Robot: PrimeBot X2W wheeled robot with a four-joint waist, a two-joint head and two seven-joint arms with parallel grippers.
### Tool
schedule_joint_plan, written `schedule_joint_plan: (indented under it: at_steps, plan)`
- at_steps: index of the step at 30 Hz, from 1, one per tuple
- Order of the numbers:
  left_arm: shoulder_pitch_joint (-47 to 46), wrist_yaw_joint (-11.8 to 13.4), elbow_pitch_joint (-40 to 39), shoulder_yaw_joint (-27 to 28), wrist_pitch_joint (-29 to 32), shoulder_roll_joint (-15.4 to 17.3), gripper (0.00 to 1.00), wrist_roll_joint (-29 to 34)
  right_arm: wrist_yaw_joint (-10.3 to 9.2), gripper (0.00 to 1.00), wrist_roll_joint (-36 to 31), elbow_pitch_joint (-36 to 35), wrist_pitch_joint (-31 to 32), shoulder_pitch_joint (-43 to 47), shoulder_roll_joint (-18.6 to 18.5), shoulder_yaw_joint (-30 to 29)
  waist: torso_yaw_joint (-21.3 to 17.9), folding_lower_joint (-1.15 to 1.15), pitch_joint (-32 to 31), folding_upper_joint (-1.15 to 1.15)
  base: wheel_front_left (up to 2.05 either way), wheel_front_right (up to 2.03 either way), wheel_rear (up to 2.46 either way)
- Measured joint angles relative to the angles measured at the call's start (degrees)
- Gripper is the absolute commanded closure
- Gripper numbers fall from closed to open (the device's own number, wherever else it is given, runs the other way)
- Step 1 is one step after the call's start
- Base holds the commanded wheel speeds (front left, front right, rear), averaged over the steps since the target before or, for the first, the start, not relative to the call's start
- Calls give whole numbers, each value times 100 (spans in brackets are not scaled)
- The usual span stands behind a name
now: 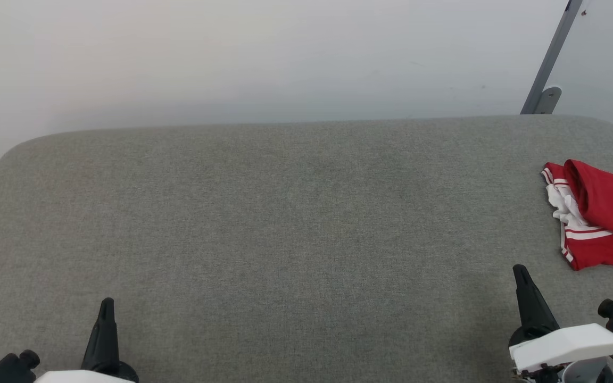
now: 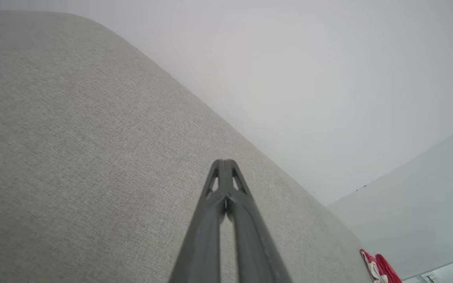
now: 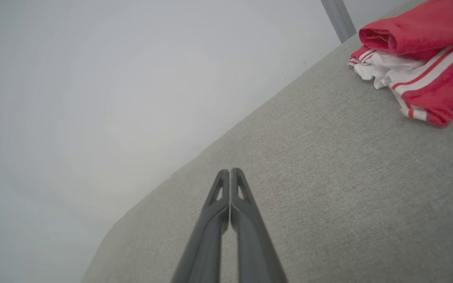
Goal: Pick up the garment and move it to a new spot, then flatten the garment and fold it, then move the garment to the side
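The garment (image 1: 602, 213) lies bunched at the worktop's (image 1: 285, 213) right edge, well clear of both hands. The left hand (image 1: 107, 304) and right hand (image 1: 519, 270) are pinched closed and hold nothing. The right wrist view alone shows the striped trim close up.

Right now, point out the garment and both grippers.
garment (image 1: 607, 205), head view, red folded body.
left gripper (image 2: 225, 162), left wrist view, closed fingertips.
right gripper (image 3: 230, 170), right wrist view, closed fingertips.
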Motion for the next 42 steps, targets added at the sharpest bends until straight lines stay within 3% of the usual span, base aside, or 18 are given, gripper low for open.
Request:
schedule_joint_plan:
  at_steps: [42]
  plan:
    - [-657,0,328,15,676,-138,100,-2537,0,100,2479,-4,673,-301,186,-344,3,0,49,0,0,0,0]
